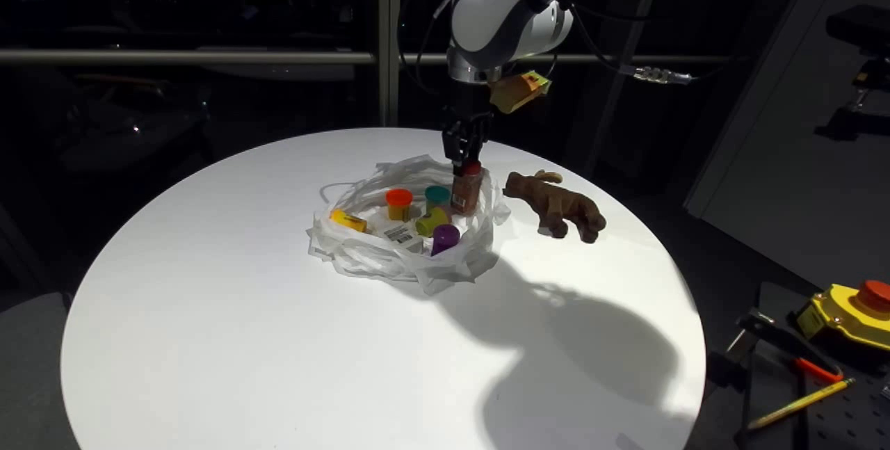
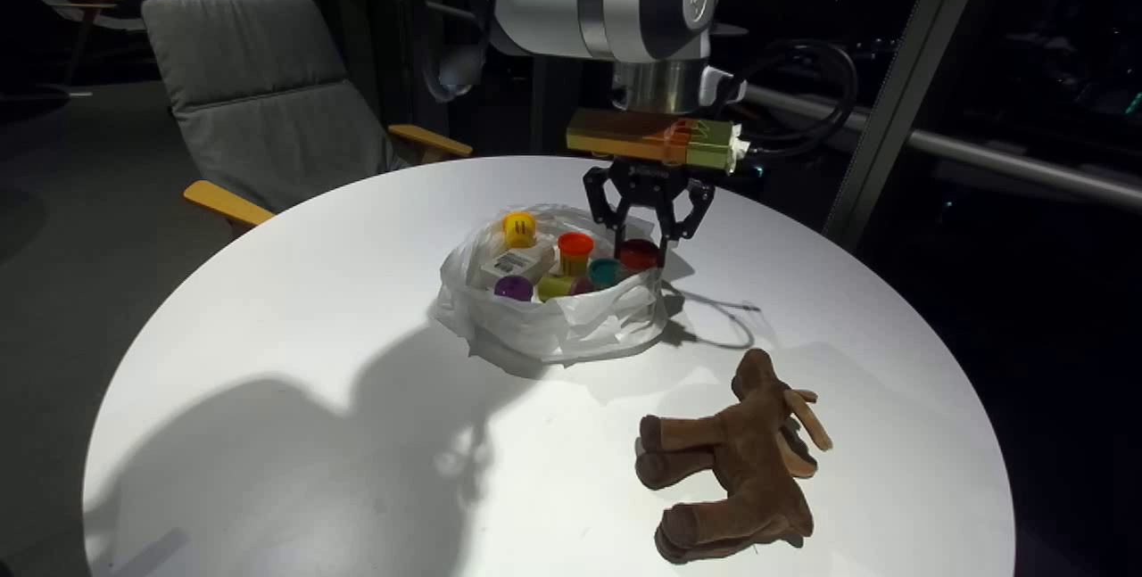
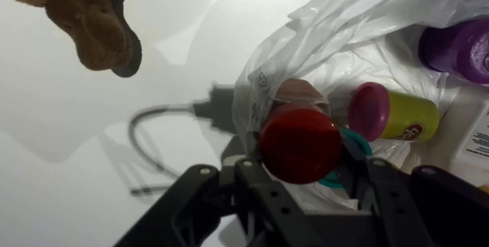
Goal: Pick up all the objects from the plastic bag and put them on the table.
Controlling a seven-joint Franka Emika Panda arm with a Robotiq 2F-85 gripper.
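Fingers (image 2: 619, 238), partly spread, straddle the bottle (image 1: 465, 193) in the bag (image 2: 553, 332) at what we judge the grasping step; whether they grip, we cannot tell. Next calls for a lift clear, onto the worktop (image 2: 571, 506).

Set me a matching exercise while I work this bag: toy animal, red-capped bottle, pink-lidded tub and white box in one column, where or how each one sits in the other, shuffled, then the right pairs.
Things
1. toy animal
2. red-capped bottle
3. pink-lidded tub
4. white box

Places or states
A. straddled by the end effector
B. in the plastic bag, barcode label facing up
C. on the table, outside the bag
D. in the bag, tipped onto its side

Pairs
1-C, 2-A, 3-D, 4-B
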